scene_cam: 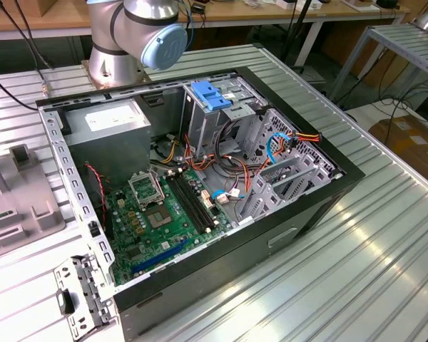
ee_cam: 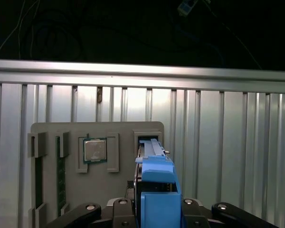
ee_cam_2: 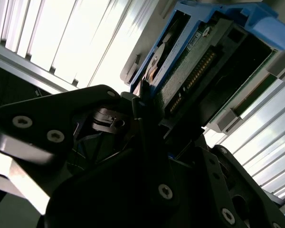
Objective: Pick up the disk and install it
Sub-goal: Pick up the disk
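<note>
I find the gripper point(ee_cam: 154, 212) clenched on the disk point(ee_cam: 156, 187): in the first wrist view its black fingers point(ee_cam: 119, 209) flank the blue carrier on both sides, and the disk stands on edge between them. The far end of the disk points at a slot in the grey tray point(ee_cam: 118, 133); I cannot tell whether that end sits in the slot or hangs clear of it. A square processor chip point(ee_cam: 95, 150) lies in a pocket of the same tray, beside that slot and apart from the disk. The tray rests on the ribbed metal table point(ee_cam: 218, 142). In the second wrist view I note the disk's circuit-board side, framed by the blue carrier, with the finger tips closed on its near edge. In the exterior view the open computer case point(scene_cam: 353, 178) lies on its side on the table, close beside the tray at the exterior view's left edge. Inside the case I see the green mainboard point(scene_cam: 157, 214), a grey metal box point(scene_cam: 110, 135) and a light-blue latch point(scene_cam: 210, 96) on the drive cage. The arm's base point(scene_cam: 121, 60) stands behind the case.
</note>
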